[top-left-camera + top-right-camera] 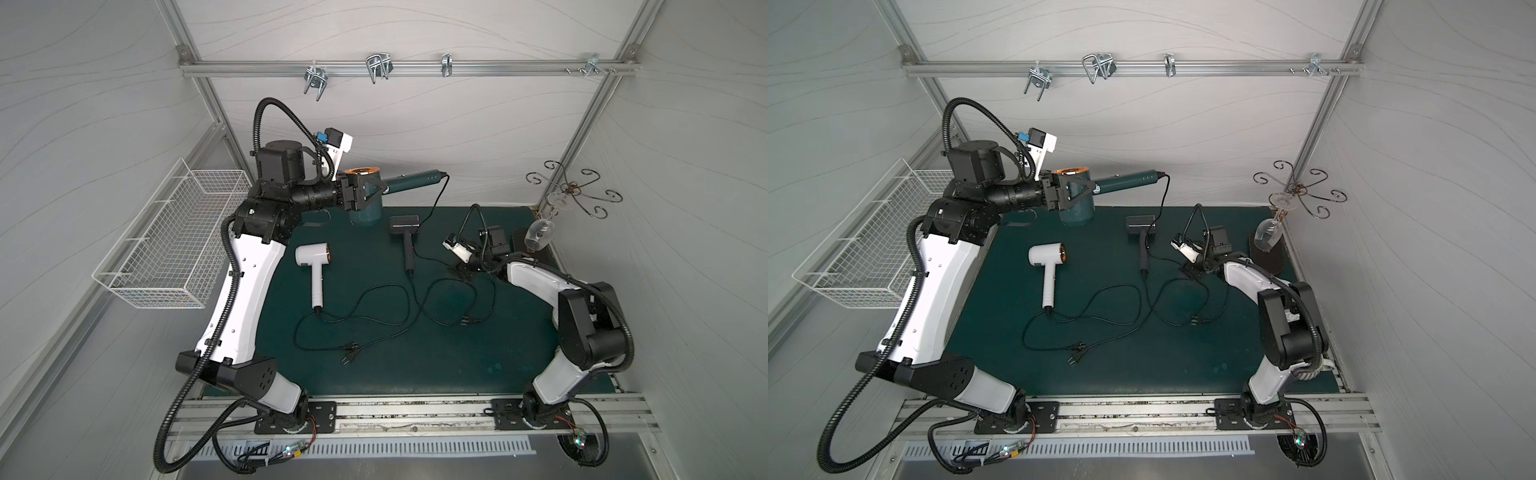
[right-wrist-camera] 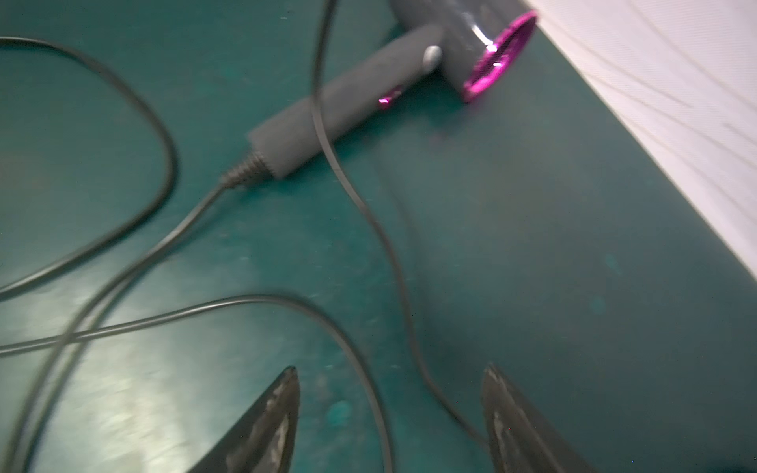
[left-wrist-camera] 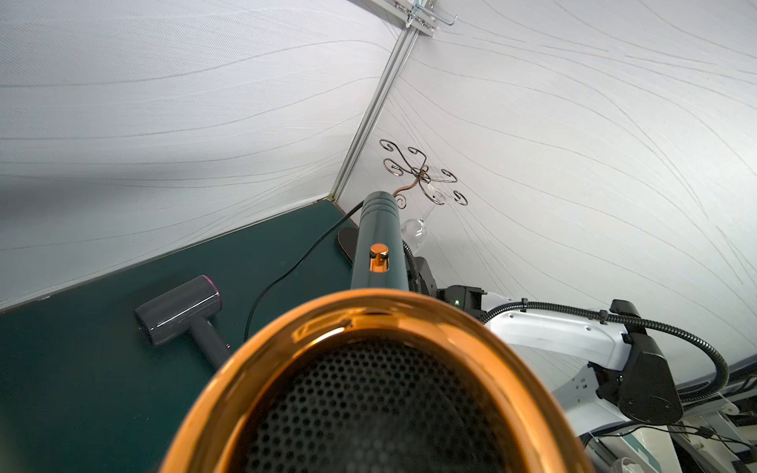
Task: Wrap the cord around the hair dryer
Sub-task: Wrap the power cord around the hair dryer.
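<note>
Right wrist view is pretty smeared, but the right gripper (image 2: pixel 391 368) sits low over the mat (image 1: pixel 415 365), fingers spread with the cord (image 2: pixel 401 286) running between them. Touching or not, can't tell. Further back, the left gripper (image 1: pixel 370 192) is clamped on the green dryer (image 1: pixel 407 183) by its barrel, up off the mat, and that dryer blocks the fingers in the left wrist view.

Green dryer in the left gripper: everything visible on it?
Dark green hair dryer, glossy plastic, with a copper rim around a black perforated grille and a copper switch on the handle. The left gripper clamps its barrel, seemingly clear of the mat, grille end up, handle level, pointing to the robot's right. Its black cord hangs loose from the handle end, unwrapped.
</note>
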`<state>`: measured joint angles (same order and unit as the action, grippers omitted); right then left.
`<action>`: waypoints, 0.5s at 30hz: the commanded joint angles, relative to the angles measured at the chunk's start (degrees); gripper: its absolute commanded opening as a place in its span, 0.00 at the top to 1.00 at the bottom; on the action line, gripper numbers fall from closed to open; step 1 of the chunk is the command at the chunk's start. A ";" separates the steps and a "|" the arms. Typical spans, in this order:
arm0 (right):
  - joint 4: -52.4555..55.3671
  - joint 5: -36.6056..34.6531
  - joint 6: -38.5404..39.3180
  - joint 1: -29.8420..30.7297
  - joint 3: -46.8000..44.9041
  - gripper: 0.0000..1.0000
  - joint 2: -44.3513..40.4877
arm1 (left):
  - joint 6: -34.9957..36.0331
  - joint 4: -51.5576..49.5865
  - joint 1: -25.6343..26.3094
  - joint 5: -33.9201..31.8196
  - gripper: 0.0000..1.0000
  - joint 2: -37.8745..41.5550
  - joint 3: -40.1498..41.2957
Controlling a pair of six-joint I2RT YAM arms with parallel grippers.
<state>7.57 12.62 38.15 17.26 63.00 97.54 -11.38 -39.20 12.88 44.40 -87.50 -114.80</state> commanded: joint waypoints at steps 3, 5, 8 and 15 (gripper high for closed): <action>4.38 -2.91 5.50 -2.12 4.56 0.31 5.10 | 0.30 4.90 -0.75 1.87 1.00 -0.65 -4.90; 5.47 -2.99 6.03 -2.56 5.91 0.32 6.71 | -0.12 5.46 -1.00 2.24 1.00 -0.82 -4.93; 9.22 -4.01 6.98 -2.62 8.85 0.33 9.28 | -0.23 5.69 -1.19 2.70 1.00 -0.90 -4.84; 11.87 2.21 8.43 -2.61 9.04 0.34 8.58 | -0.39 6.02 -1.72 3.25 1.00 -1.26 -4.58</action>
<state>16.21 10.09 43.48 14.79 71.83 107.09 -11.51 -39.13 11.51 45.30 -88.79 -116.22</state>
